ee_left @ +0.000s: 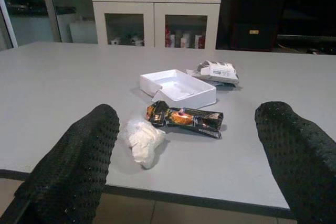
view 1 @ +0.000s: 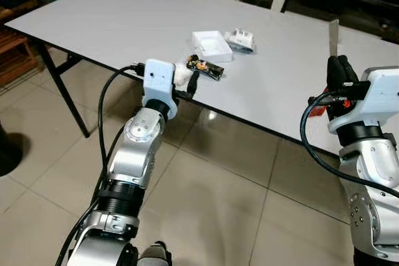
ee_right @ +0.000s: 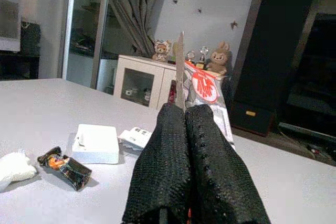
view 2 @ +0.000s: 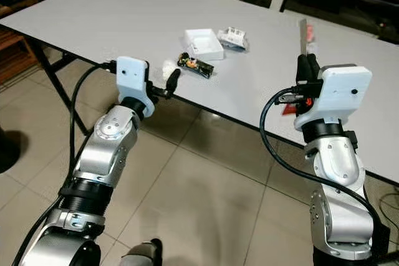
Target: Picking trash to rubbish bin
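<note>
Right gripper at frame right pinches a red-white wrapper; left gripper spread before tissue wad, dark wrapper, white box, packet left mid-table.

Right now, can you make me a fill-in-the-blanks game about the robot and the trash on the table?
1. The right end effector is shut on a red and silver ____.
2. The left end effector is ____, aimed at the white crumpled tissue.
3. Beside the tissue lies a dark snack wrapper, and behind that sits an open white ____.

Missing words: wrapper; open; box
</note>
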`<state>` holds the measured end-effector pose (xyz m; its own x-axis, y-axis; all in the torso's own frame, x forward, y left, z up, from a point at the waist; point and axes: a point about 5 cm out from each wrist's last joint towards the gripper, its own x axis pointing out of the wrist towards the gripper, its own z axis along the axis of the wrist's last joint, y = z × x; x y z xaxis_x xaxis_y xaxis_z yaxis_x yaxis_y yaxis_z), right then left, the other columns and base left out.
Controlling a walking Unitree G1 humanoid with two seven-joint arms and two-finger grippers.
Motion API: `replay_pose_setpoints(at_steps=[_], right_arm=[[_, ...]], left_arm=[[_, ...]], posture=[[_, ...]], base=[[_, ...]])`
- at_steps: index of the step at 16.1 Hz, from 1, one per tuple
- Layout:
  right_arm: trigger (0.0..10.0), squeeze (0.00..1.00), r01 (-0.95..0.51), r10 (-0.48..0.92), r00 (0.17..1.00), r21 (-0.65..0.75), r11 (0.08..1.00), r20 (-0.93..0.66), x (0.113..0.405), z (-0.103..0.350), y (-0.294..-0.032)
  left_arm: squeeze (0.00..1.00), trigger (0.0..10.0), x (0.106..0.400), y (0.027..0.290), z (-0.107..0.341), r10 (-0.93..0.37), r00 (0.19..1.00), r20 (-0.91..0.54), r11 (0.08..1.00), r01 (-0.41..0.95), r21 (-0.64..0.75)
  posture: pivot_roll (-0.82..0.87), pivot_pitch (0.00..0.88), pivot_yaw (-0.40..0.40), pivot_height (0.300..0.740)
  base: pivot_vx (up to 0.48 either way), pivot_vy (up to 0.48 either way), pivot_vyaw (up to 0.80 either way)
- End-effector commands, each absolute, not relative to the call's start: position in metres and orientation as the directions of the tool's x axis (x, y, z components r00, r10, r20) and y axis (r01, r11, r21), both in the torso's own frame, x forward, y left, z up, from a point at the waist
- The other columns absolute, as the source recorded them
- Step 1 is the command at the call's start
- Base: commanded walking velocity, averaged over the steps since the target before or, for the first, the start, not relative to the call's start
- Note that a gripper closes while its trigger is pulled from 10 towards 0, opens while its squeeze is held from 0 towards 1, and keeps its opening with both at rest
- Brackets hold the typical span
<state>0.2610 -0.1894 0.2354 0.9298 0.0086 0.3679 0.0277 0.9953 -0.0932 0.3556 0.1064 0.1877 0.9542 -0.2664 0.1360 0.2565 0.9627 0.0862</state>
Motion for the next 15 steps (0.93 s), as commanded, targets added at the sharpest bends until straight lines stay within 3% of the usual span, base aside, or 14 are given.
replay_pose_setpoints(at_steps=[1, 5, 15], right_arm=[[10.0, 0.00, 0.041, -0.002, 0.923, -0.093, 0.995, 0.385, 0.261, 0.239, -0.192], [10.0, 0.00, 0.040, 0.008, 0.908, -0.106, 0.994, 0.419, 0.260, 0.249, -0.189], [10.0, 0.00, 0.047, 0.006, 0.903, -0.114, 0.992, 0.429, 0.260, 0.251, -0.189]], left_arm=[[0.00, 10.0, 0.357, 0.103, 0.192, -0.282, 0.948, 0.146, 0.958, 0.273, 0.084], [0.00, 10.0, 0.359, 0.104, 0.200, -0.284, 0.943, 0.172, 0.958, 0.271, 0.092], [0.00, 10.0, 0.358, 0.103, 0.206, -0.303, 0.931, 0.203, 0.951, 0.284, 0.120]], posture=[[0.22, 0.105, -0.107, 0.740], [0.23, 0.105, -0.109, 0.740], [0.23, 0.109, -0.103, 0.740]], base=[[0.000, 0.000, 0.00], [0.232, 0.000, 0.00], [0.480, 0.000, 0.00]])
